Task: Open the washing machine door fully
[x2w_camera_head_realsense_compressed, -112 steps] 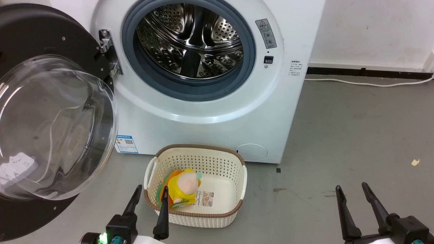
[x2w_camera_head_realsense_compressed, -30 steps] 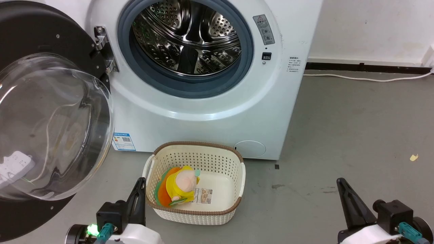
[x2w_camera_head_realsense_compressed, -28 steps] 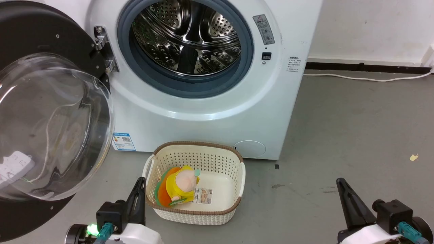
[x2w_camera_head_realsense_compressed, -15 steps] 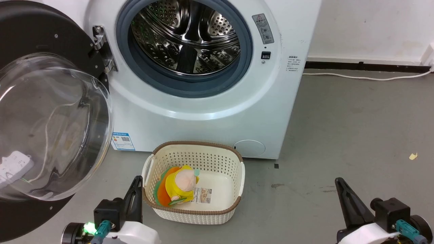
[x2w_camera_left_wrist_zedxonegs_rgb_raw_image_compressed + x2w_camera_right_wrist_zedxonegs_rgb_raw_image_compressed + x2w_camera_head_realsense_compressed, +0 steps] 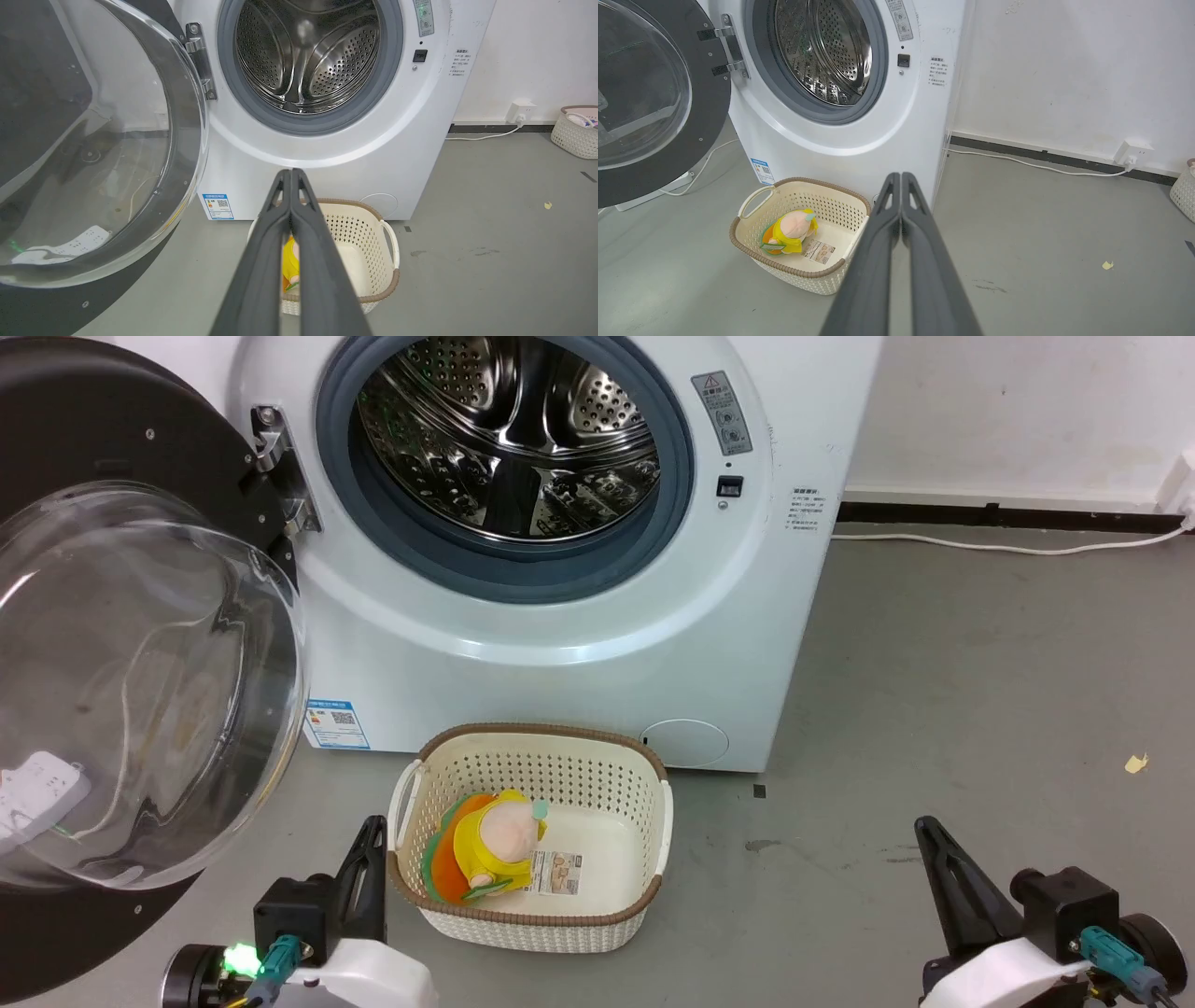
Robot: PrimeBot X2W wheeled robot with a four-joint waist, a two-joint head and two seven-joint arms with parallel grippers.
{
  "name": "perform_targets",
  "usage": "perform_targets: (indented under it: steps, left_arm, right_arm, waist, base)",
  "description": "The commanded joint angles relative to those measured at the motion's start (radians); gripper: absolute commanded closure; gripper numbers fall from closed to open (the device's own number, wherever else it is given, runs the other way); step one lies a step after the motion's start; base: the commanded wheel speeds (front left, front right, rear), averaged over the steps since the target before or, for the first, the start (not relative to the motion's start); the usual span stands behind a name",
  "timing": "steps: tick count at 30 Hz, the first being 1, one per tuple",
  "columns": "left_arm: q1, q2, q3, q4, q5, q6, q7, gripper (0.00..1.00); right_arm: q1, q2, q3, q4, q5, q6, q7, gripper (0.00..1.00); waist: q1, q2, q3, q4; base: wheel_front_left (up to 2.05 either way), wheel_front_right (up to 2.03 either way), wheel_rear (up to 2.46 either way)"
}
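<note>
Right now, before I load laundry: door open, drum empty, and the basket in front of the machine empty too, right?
No: the basket holds a yellow plush toy, seen in the head view. The door is open and the drum empty.

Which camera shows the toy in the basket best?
The head view: the toy lies unblocked and largest there. The right wrist view shows it whole but smaller; in the left wrist view the left gripper hides most of it.
</note>
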Motion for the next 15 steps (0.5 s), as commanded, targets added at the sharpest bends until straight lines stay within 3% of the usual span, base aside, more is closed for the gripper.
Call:
perform_targets:
  steps: [1, 15]
  left_arm:
    - [-0.012, -0.007, 0.008, -0.006, 0.011, -0.003, 0.006, 1.0]
    - [-0.015, -0.014, 0.031, -0.027, 0.031, -0.01, 0.038, 1.0]
  right_arm:
    - [-0.013, 0.002, 0.002, -0.008, -0.004, 0.001, 0.004, 1.0]
    - [-0.025, 0.002, 0.008, -0.018, -0.018, 0.001, 0.037, 1.0]
  waist:
    - [0.0, 0.0, 0.0, 0.0]
    - [-0.0001, 0.0, 0.004, -0.004]
  base:
    - [0.0, 0.0, 0.0]
    - [0.0, 0.0, 0.0]
